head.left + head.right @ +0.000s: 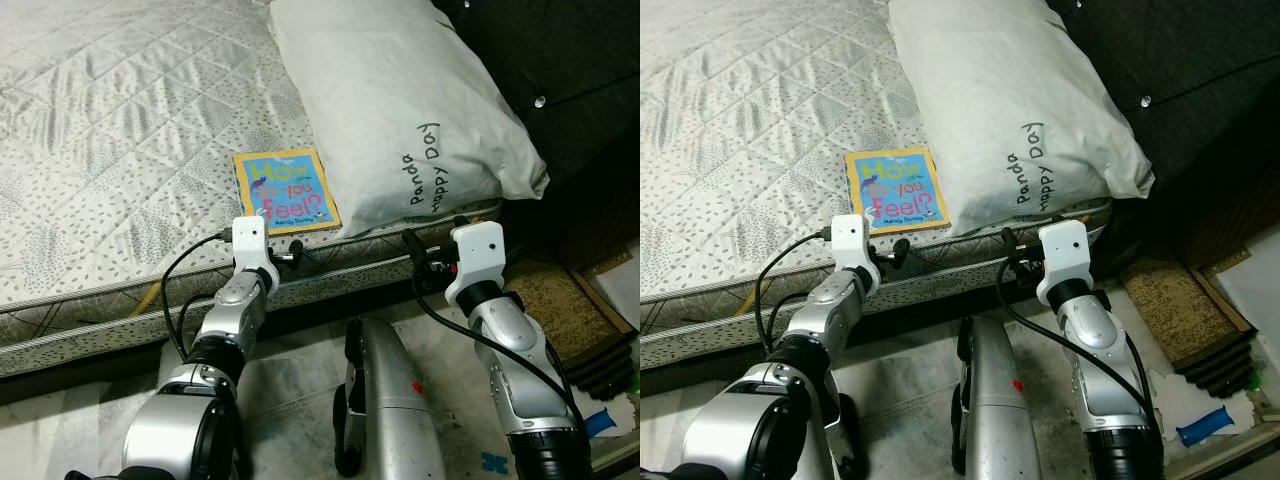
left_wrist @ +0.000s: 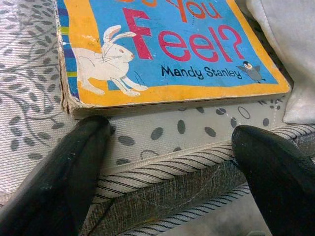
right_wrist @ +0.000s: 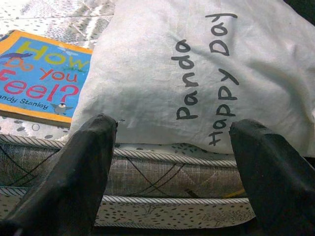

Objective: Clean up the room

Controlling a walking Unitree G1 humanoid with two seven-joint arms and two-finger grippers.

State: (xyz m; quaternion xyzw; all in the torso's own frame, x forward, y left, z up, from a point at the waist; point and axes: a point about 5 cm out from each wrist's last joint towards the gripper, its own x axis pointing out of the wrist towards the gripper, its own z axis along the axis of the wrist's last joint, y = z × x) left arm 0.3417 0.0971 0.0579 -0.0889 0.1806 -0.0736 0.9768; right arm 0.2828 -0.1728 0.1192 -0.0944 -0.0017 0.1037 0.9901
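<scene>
Book (image 1: 286, 190) at mattress (image 1: 120, 150) edge

Bright, even light; head views sharp, dark shadow under the mattress (image 1: 90, 150) edge; near fingertips (image 2: 59, 187) blur in wrist views

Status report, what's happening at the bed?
Left gripper open at mattress edge, facing book. Right gripper open, facing pillow. Pillow touches book's side.
</scene>
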